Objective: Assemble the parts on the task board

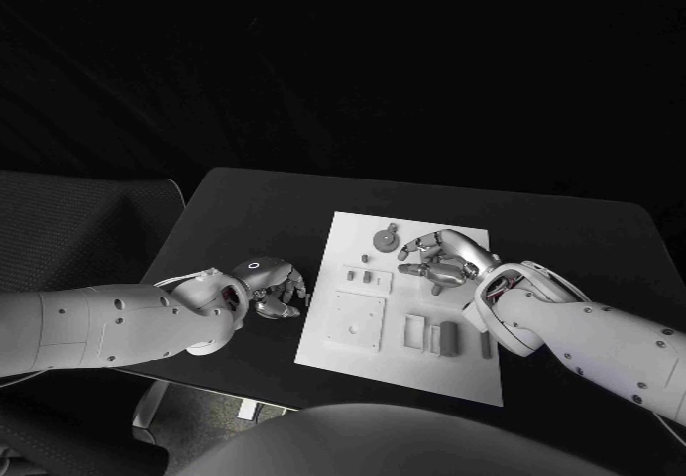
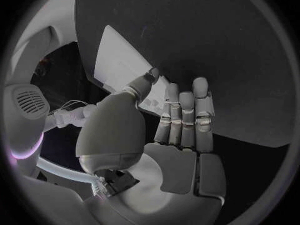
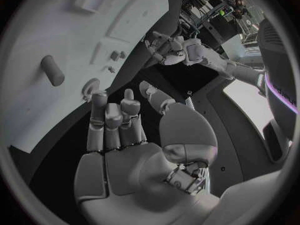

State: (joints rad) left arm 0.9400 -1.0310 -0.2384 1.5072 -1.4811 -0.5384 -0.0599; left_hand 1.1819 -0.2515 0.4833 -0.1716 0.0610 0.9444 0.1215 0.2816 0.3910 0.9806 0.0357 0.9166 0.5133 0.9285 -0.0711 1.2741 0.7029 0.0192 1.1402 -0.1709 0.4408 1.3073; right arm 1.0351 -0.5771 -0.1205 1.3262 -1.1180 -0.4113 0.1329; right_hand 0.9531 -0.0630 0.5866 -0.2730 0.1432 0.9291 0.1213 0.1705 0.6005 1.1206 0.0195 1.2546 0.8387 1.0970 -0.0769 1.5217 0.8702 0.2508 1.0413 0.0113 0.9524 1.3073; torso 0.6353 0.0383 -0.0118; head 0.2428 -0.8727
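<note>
Black tabletop (image 1: pixel 258 213) carries your flat white rectangular task board (image 1: pixel 429 372). Your right hand (image 1: pixel 446 260) hovers over it, fingers spread, grasping nothing, small grey round part (image 1: pixel 386 238) just beyond its fingertips. Your left hand (image 1: pixel 272 288), curled and empty, sits beside the board.

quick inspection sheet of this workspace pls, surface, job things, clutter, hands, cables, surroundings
surface: black table, bare around the board.
job's things: white task board lies mid-table; round part at its far end, small pegs near the middle, upright blocks at the near right.
clutter: nothing seen.
hands: left hand off the board's left edge over the table, holding nothing; right hand over the board's far right, fingers apart, holding nothing.
cables: thin wires at the left wrist.
surroundings: dark.
</note>
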